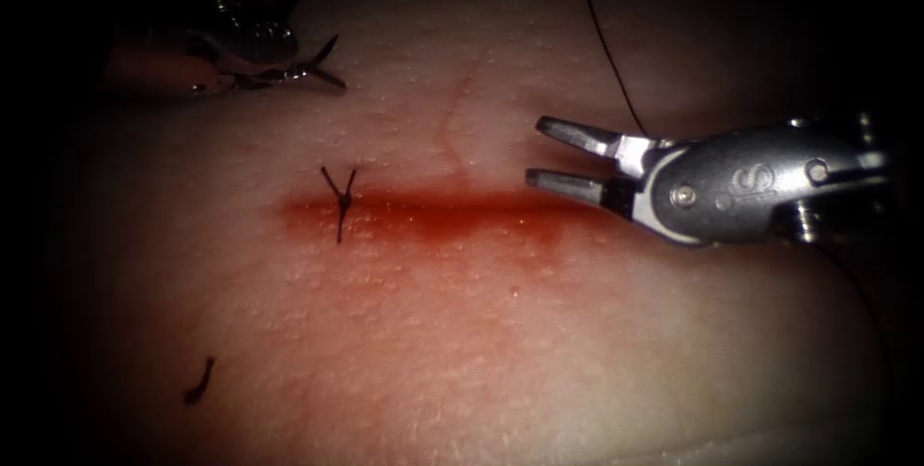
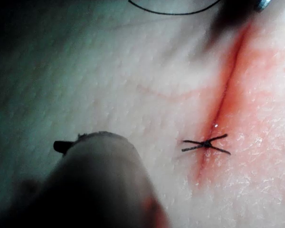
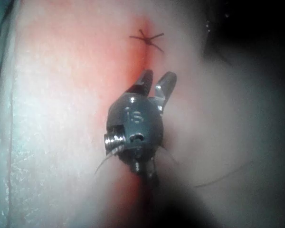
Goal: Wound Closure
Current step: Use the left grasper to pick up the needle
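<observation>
- Right tool: jaws parted, holding nothing, poised over the cut at its right end.
- Left tool: jaws parted, empty, parked near the tissue far-left edge.
- Knot closes the cut's left end; thread trails behind the right tool.
- Needle location cannot be determined.

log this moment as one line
left claw: open, empty | right claw: open, empty | knot on cut | thread behind right claw

**Surfaces and finishes**

The right claw is made of brushed grey metal with a dull sheen, its housing smooth. The left claw is glinting metal. The tissue is seen as pale, moist and finely pebbled, glazed by glossy red fluid. The thread is thin, dark and matt.
</observation>
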Robot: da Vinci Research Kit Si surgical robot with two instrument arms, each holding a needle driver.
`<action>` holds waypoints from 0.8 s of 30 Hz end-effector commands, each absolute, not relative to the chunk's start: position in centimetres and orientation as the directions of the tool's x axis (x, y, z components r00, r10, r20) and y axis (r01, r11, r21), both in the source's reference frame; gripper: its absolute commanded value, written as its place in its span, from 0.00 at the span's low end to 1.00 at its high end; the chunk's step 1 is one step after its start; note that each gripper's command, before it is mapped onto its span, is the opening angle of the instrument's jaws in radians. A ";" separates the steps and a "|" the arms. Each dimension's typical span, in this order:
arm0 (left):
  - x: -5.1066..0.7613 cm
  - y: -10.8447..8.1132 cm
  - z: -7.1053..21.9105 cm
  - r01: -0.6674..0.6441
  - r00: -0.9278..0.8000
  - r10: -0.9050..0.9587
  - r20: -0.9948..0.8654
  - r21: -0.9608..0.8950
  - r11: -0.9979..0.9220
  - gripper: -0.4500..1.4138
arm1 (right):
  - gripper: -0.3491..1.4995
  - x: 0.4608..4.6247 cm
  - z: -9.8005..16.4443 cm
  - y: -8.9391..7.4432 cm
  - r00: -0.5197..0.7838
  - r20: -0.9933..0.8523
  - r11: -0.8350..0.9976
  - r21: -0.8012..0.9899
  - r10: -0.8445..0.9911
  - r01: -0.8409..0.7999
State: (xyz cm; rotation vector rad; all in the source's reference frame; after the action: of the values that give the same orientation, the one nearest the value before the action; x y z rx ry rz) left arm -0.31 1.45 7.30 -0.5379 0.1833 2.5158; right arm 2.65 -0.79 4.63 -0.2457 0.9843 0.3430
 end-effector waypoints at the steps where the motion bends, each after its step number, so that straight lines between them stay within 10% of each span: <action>1: -0.36 1.5 7.4 -0.547 -0.764 0.493 -0.417 0.013 -0.837 0.65 | 0.27 2.72 4.7 -0.8 0.504 -0.847 0.920 -0.048 0.169 -0.390; 24: -0.50 1.5 7.4 -0.522 -0.765 0.475 -0.434 -0.014 -0.853 0.67 | 0.27 2.75 4.6 -0.8 0.505 -0.844 0.918 -0.037 0.183 -0.395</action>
State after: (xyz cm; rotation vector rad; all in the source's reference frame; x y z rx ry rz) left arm -0.45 1.41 7.36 -0.5824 0.1442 2.5339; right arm 2.69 -0.77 4.52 -0.2371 0.9800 0.3545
